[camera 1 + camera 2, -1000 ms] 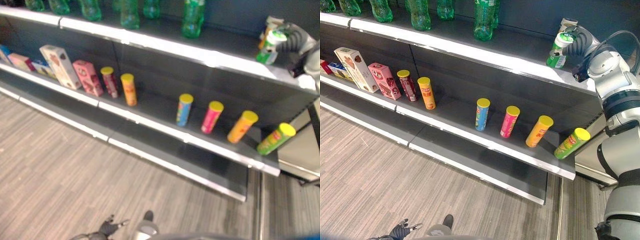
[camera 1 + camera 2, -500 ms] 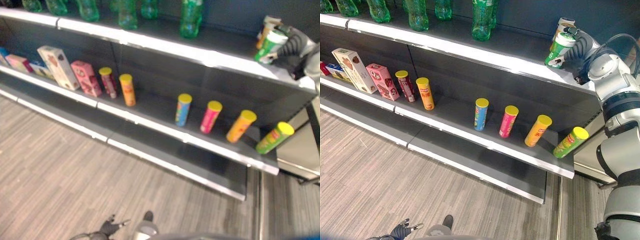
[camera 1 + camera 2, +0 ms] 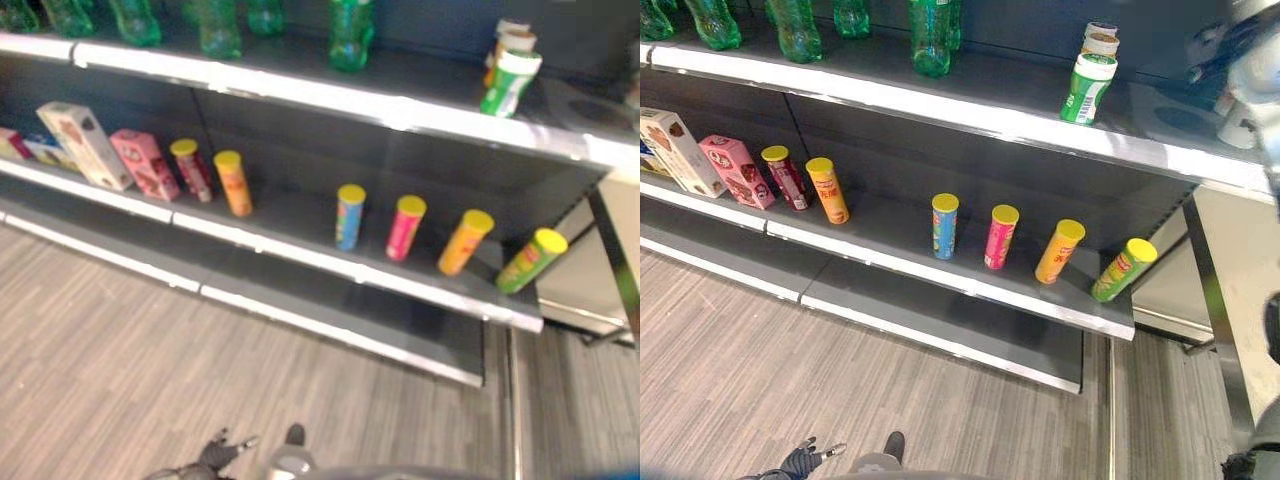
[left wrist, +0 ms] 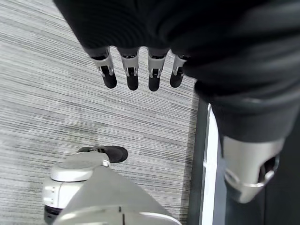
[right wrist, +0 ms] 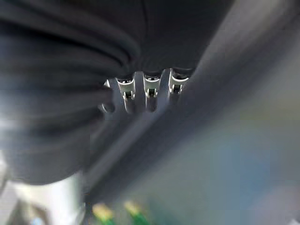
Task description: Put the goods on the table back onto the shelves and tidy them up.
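Head stereo pair looks down, sharing shelves (image 3: 940, 110); wrist cameras sit close behind own fingers (image 4: 131, 77).

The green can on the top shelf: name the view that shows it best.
The right eye view: the green can stands upright and sharp on the top shelf, free of both hands. The left eye view shows it blurrier; the right wrist view shows nothing recognisable as it.

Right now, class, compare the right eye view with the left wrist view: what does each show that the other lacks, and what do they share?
Right eye view: the shelves with green bottles and a green-white can on the upper level, and yellow-lidded tubes and boxes on the middle one. Left wrist view: the left hand from close up, its fingers straight and holding nothing. Both: that hand hanging low over the grey striped floor.
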Tool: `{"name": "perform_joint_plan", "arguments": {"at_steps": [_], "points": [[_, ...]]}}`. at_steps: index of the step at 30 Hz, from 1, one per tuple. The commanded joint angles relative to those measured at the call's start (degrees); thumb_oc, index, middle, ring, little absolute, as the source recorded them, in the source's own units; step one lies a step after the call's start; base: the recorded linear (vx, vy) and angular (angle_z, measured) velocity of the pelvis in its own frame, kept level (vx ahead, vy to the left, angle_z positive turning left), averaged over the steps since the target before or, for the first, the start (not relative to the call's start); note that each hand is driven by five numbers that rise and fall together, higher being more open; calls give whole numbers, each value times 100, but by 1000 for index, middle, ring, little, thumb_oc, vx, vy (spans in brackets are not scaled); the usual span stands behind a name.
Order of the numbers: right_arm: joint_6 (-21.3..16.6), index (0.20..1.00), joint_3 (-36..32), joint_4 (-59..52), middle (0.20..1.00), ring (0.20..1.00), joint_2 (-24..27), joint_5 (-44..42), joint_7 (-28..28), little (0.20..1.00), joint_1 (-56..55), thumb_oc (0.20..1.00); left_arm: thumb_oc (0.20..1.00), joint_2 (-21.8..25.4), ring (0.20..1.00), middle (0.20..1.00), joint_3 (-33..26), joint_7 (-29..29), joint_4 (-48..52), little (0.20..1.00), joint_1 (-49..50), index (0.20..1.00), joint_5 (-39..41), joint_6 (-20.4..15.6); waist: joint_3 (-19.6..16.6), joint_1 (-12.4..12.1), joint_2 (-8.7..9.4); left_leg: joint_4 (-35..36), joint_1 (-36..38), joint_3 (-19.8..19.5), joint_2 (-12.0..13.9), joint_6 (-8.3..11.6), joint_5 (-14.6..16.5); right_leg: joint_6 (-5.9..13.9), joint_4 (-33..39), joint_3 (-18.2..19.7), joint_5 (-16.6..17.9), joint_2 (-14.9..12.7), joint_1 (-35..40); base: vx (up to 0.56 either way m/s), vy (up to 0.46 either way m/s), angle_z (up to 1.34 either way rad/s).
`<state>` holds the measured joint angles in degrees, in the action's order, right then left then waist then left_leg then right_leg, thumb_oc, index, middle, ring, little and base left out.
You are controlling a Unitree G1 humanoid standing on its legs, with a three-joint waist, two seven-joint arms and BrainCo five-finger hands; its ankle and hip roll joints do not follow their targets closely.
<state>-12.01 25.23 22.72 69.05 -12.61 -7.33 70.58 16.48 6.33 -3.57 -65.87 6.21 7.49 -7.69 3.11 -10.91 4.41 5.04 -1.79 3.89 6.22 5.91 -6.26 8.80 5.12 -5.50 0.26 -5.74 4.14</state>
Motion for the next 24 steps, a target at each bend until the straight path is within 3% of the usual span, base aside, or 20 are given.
{"name": "perform_joint_plan", "arguments": {"at_steps": [1,3,5,8,9,11,16,20,24], "points": [[-284,1000,-622,-358,1000,1000,718,-435,-312,1000,-395,1000,1000,121,1000,1000,0,-80,-237,1000,-307,1000,-164,-83,24,26,116,-151,347,559,-164,53,887,502,-321,-6,-442,-56,-109,-23,44,-13],[-529,1000,-2146,-1112,1000,1000,831,-864,-239,1000,-1959,1000,1000,43,1000,1000,-173,-51,-246,1000,-250,1000,-319,-60,65,259,76,-210,281,642,-146,1,898,536,-370,131,-353,-72,-261,-53,56,-16],[-566,1000,-2806,-1424,1000,1000,760,-951,-184,1000,-2668,1000,1000,98,1000,1000,-180,-49,-253,1000,-245,1000,-351,-60,68,266,123,-217,304,672,-140,-10,959,551,-374,178,-376,-70,-275,-17,33,-28],[-744,1000,-4143,-2175,1000,1000,376,-1454,130,1000,-4220,1000,1000,113,1000,1000,-270,-55,-226,1000,-227,1000,-496,-72,137,473,175,-253,266,875,-98,-26,995,617,-384,425,-258,-63,-470,-60,58,-42],[-796,1000,-5020,-2672,1000,1000,-8,-1631,283,1000,-5275,1000,1000,122,1000,1000,-381,-22,-172,1000,-206,1000,-518,-92,179,632,204,-270,244,1031,-49,-13,1008,620,-400,611,-158,-27,-635,-71,65,-54],[-865,1000,-5554,-3023,1000,1000,-396,-1791,362,1000,-5867,1000,1000,119,1000,1000,-430,0,-152,1000,-172,1000,-564,-119,201,842,208,-259,261,1199,-5,-5,1022,620,-416,780,-77,20,-772,-35,61,-59],[-948,1000,-6257,-3246,1000,1000,-921,-1922,218,1000,-6478,1000,1000,154,1000,1000,-420,29,-53,1000,-189,1000,-667,-149,256,1102,226,-208,376,1627,94,10,1032,620,-516,1139,144,173,-1052,-5,22,-78],[-991,1000,-6429,-2863,1000,1000,-748,-1978,16,1000,-6516,1000,1000,263,1000,1000,-356,48,177,1000,-250,1000,-684,-191,323,1255,251,-179,553,2026,193,-2,1081,620,-559,1289,255,331,-1257,-6,4,-59],[-968,1000,-6488,-2342,1000,1000,-427,-1839,-253,1000,-6511,1000,1000,486,1000,1000,-459,-12,383,1000,-328,1000,-520,-196,355,1254,310,-247,567,2484,280,-20,1076,620,-636,851,89,209,-1262,-59,-47,-80]]}}
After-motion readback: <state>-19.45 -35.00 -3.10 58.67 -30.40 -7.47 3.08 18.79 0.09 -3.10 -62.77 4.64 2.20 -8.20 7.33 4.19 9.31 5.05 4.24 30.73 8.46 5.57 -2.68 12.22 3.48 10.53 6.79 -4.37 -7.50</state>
